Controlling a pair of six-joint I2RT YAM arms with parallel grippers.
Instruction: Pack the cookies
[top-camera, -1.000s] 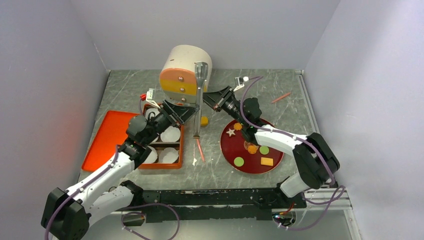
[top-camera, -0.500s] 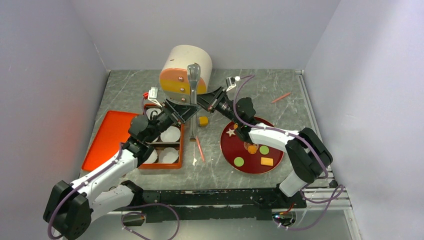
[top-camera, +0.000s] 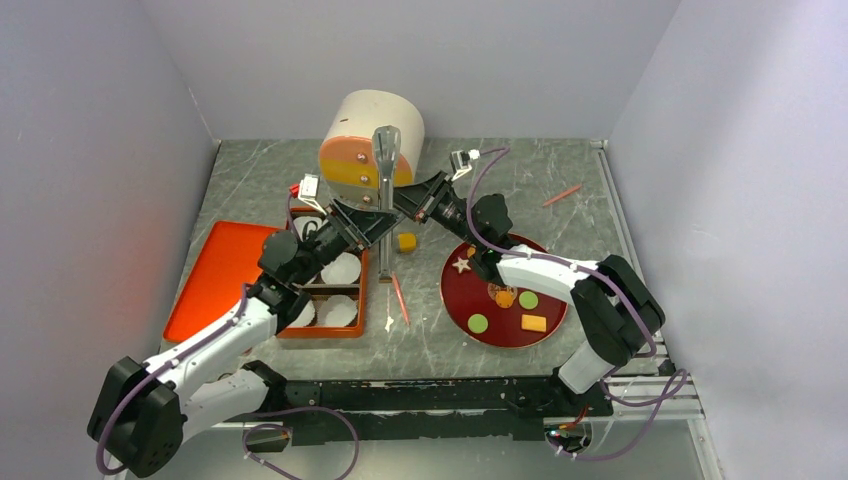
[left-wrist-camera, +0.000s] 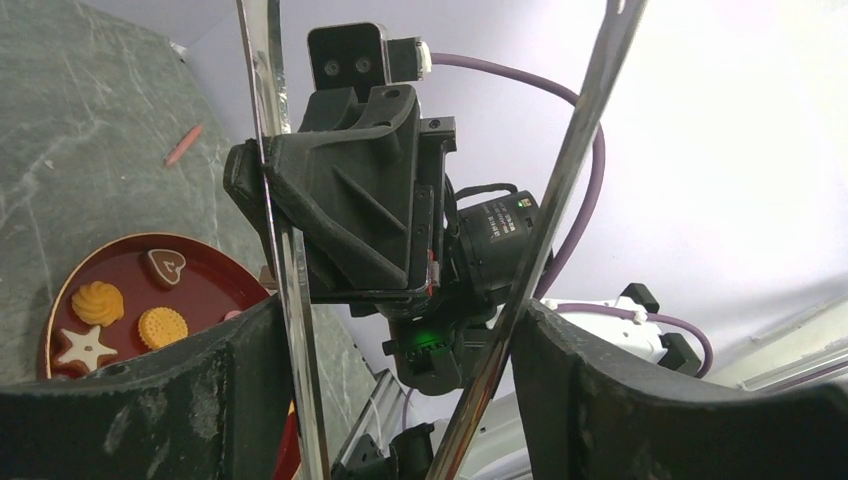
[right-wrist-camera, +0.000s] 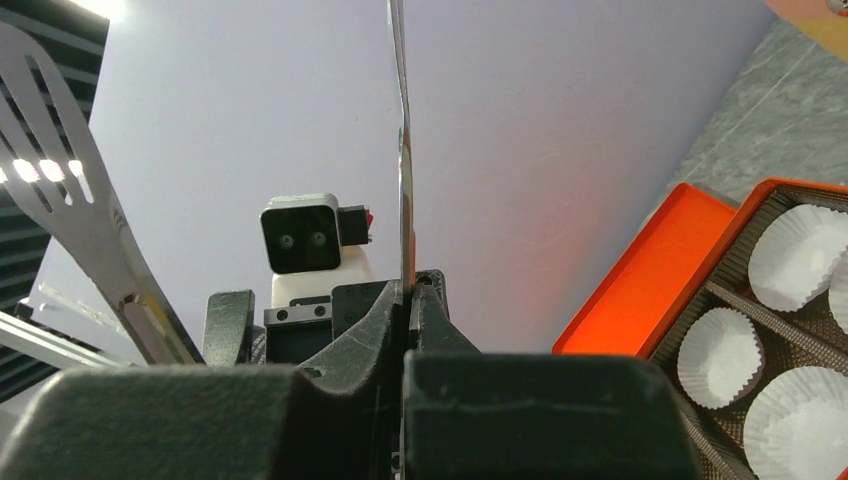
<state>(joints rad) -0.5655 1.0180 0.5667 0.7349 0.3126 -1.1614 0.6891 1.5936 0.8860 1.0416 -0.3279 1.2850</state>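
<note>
The cookies lie on a dark red plate (top-camera: 548, 300): a white star (top-camera: 462, 265), a green round (top-camera: 478, 323), a yellow rectangle (top-camera: 534, 323) and an orange piece (top-camera: 505, 297). The left wrist view shows the star (left-wrist-camera: 85, 347) and a brown heart (left-wrist-camera: 167, 266). Metal tongs (top-camera: 384, 190) stand upright between both grippers. My left gripper (top-camera: 368, 222) has both tong arms (left-wrist-camera: 285, 250) between its spread fingers, each arm against a finger. My right gripper (top-camera: 412, 203) is shut on one tong arm, seen edge-on (right-wrist-camera: 403, 150).
An orange box with white paper liners (top-camera: 338, 268) sits left, its lid (top-camera: 215, 275) beside it. A round cream container (top-camera: 370, 140) stands behind the tongs. A yellow piece (top-camera: 406, 242) and pink sticks (top-camera: 400, 298) (top-camera: 563, 193) lie on the table.
My right gripper and the tongs have shifted a little left. Almost no movement in the last half second.
</note>
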